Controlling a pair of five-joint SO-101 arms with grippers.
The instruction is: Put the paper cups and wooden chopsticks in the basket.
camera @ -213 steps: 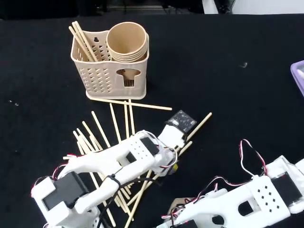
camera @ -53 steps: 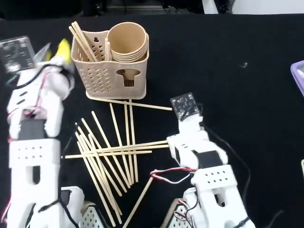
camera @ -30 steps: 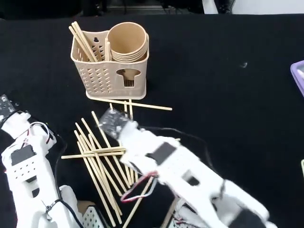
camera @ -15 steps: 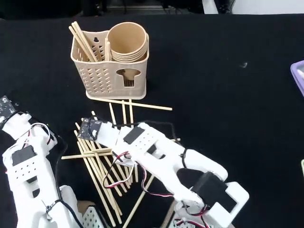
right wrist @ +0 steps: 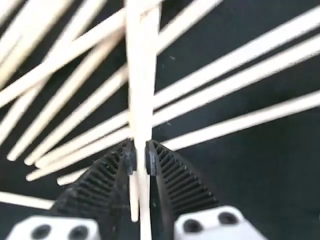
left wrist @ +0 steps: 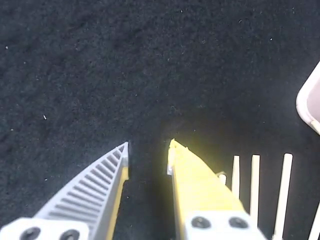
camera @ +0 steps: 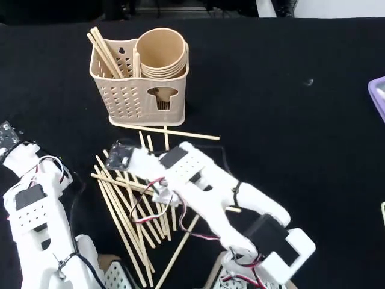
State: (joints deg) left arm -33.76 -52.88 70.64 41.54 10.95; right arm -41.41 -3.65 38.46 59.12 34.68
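Observation:
The beige basket (camera: 135, 93) stands at the back left, with stacked paper cups (camera: 160, 51) and a few chopsticks (camera: 105, 51) inside it. Several loose wooden chopsticks (camera: 129, 220) lie fanned on the black table in front of it. My right gripper (right wrist: 140, 150) is low over this pile (camera: 157, 192), shut on two chopsticks (right wrist: 142, 75) that run crosswise over the others. The left gripper (left wrist: 148, 146) hangs open above bare black cloth, left of the pile, with chopstick ends (left wrist: 256, 185) beside its yellow finger. The left arm (camera: 30, 198) sits at the front left.
One chopstick (camera: 174, 132) lies across just in front of the basket. A purple object (camera: 378, 93) shows at the right edge. The basket's corner (left wrist: 311, 102) is near the left gripper. The table's right half is bare black cloth.
The right arm swung left over the pile and its gripper came down onto the crosswise chopsticks, which tilted. The left arm drew back from the basket to the front left, then stayed still.

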